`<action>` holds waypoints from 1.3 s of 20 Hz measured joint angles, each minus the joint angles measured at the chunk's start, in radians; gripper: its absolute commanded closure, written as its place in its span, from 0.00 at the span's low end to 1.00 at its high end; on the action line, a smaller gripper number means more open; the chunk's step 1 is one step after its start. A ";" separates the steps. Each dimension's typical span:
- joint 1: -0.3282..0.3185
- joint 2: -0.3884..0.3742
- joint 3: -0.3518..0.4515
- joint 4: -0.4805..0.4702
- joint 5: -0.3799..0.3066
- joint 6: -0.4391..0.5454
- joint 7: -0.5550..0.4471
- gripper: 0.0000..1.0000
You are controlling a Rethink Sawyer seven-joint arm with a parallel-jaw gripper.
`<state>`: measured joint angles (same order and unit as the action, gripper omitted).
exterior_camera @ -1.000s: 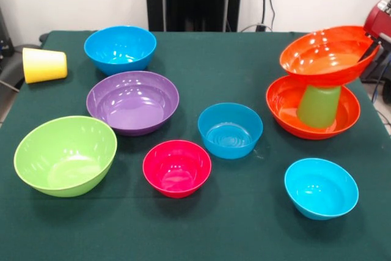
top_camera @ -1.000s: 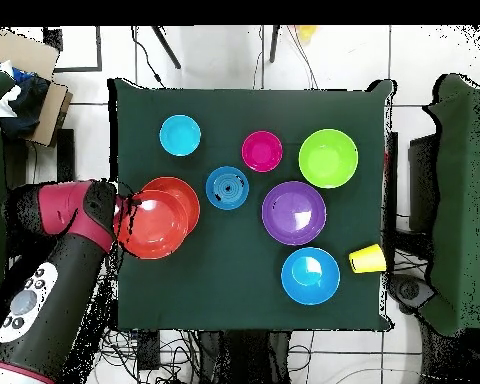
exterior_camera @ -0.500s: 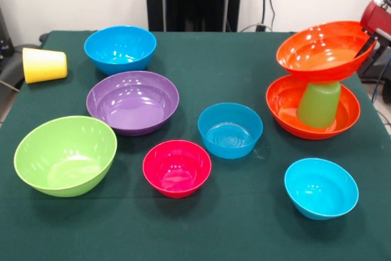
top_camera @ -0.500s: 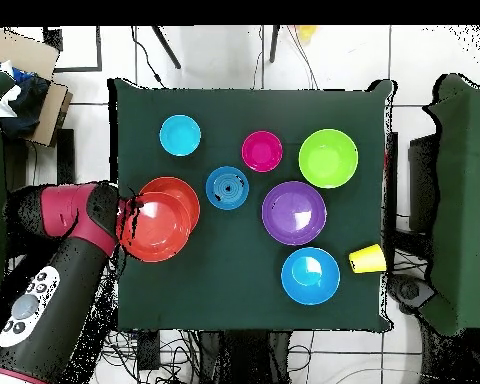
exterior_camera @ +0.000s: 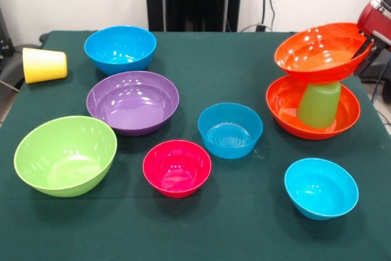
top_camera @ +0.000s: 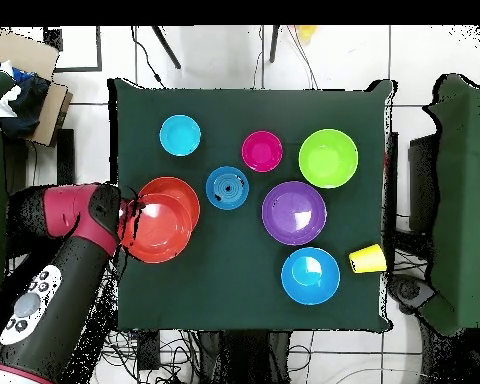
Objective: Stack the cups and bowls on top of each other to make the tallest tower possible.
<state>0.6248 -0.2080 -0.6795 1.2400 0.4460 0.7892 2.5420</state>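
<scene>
My gripper point(exterior_camera: 366, 46) comes in at the right edge and is shut on the rim of the upper orange bowl point(exterior_camera: 314, 53). That bowl tilts over an upside-down light green cup point(exterior_camera: 319, 105), which stands inside the lower orange bowl point(exterior_camera: 282, 109). In the overhead view the gripper point(top_camera: 132, 213) is at the table's left edge, on the upper orange bowl point(top_camera: 159, 228). The yellow cup point(exterior_camera: 44, 65) lies on its side at the far left. Whether the upper bowl rests on the cup is unclear.
Loose bowls stand on the green cloth: a blue one point(exterior_camera: 120, 48), a purple one point(exterior_camera: 132, 102), a lime one point(exterior_camera: 65, 155), a pink-red one point(exterior_camera: 177, 168), a smaller blue one point(exterior_camera: 230, 130) and a cyan one point(exterior_camera: 321, 187).
The upper orange bowl has shifted a little with the gripper toward the table's middle. Everything else is still.
</scene>
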 measured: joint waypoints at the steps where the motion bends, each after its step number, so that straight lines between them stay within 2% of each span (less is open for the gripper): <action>1: 0.000 0.001 0.000 0.000 0.000 0.000 0.000 1.00; 26: -0.008 0.037 -0.006 -0.001 0.000 0.000 0.000 1.00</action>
<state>0.6164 -0.1712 -0.6858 1.2386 0.4462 0.7892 2.5422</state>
